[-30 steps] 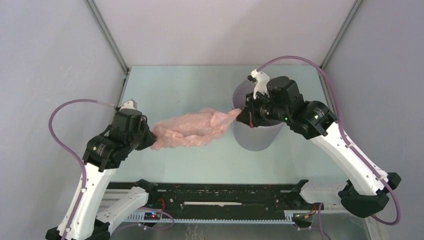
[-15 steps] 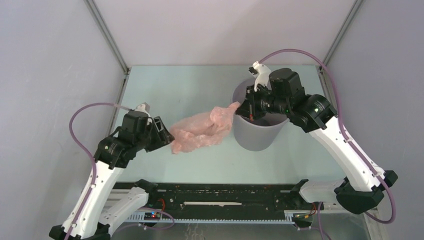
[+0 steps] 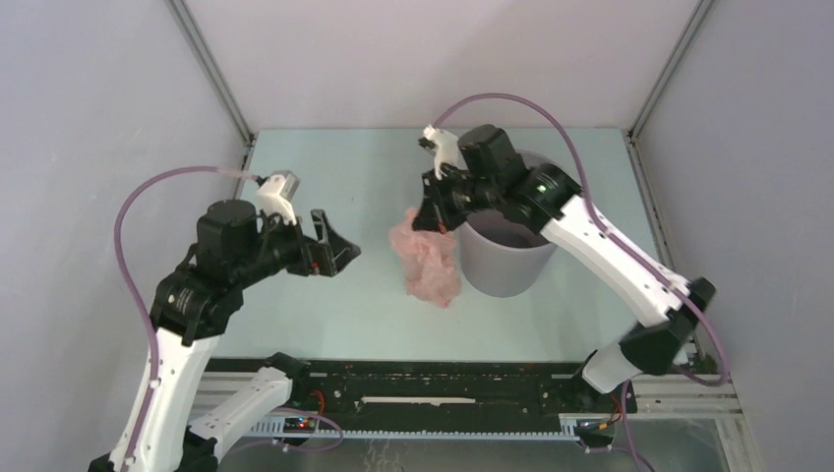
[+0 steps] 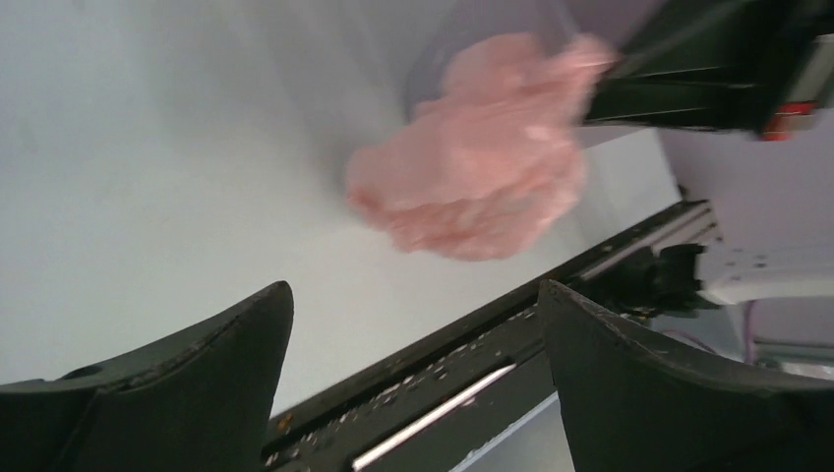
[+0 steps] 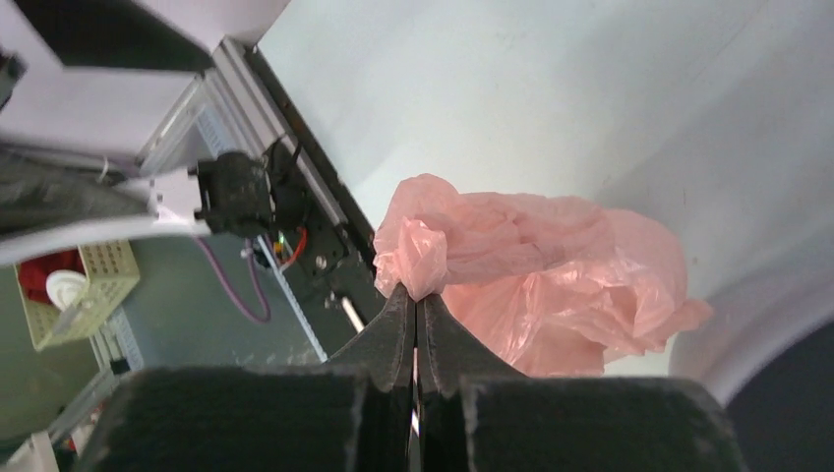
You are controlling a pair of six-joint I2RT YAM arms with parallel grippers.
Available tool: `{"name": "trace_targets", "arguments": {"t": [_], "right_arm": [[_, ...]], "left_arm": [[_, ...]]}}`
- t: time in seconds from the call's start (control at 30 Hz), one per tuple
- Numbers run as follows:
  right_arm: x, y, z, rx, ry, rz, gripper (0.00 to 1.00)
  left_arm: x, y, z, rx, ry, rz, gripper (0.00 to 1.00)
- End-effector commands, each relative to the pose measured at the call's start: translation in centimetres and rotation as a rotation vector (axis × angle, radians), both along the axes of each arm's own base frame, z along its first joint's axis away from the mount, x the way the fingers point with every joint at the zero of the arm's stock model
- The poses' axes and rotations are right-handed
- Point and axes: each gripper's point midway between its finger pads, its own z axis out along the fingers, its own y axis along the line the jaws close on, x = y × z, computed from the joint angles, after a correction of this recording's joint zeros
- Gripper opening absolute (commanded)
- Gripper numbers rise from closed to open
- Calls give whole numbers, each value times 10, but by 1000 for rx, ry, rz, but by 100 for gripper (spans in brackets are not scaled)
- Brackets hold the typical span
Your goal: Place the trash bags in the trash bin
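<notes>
Far left, from above: the white-and-black left arm point(image 3: 182, 315), rising from the near edge of the pale blue-green table top point(image 3: 325, 157), with a looped purple cable point(image 3: 133, 206) hung over its shoulder. At its end, the left gripper point(image 3: 334, 241) point(image 4: 415, 295), black and two-fingered, pointing right across the table. Fingers point(image 4: 197, 383) released and spread wide, with nothing between them. Well apart from the bag, with a stretch of table between.

Toward the middle: the thin, translucent, pale-pink plastic film trash bag point(image 3: 428, 264) point(image 4: 472, 187) point(image 5: 551, 265), crumpled into a soft wrinkly bunch and hanging in the air from one pinched fold. Outside the bin, just beside its left wall and overlapping that wall in the overhead view. Contact of the lowest folds with the table: cannot tell. Blurred in the left wrist view.

At the top of the bag: the right gripper point(image 3: 436, 214) point(image 5: 416, 295), black, fingers clenched tight on a small knot of pink film, tips pressed together and the film bulging out just past them in the right wrist view. Held near the bin's left rim, above it.

Right of that: the plain grey, round, slightly tapered plastic trash bin point(image 3: 502, 270), upright on the table, its mouth partly covered by the white-and-black right arm point(image 3: 600, 246) reaching in from the near right corner, with an arched purple cable point(image 3: 511, 98) over the top.

Along the near edge, below both arms: a long black rail point(image 3: 443, 379).
</notes>
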Motion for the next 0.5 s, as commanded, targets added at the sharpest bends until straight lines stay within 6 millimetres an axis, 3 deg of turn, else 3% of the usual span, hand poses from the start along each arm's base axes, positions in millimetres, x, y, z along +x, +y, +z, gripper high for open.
{"name": "trace_targets", "arguments": {"t": [0.0, 0.1, 0.2, 0.37, 0.47], "right_arm": [[27, 35, 20, 46, -2, -110, 0], [53, 33, 11, 35, 135, -321, 0], [66, 36, 4, 89, 295, -419, 0], [66, 41, 2, 154, 459, -493, 0], [62, 38, 4, 175, 508, -522, 0]], "left_arm": [[26, -46, 43, -161, -119, -170, 98], [36, -67, 50, -297, -154, -223, 98], [44, -75, 29, -325, -106, -214, 99], [58, -85, -13, -367, -22, -164, 100], [60, -93, -26, -388, 10, -148, 96]]}}
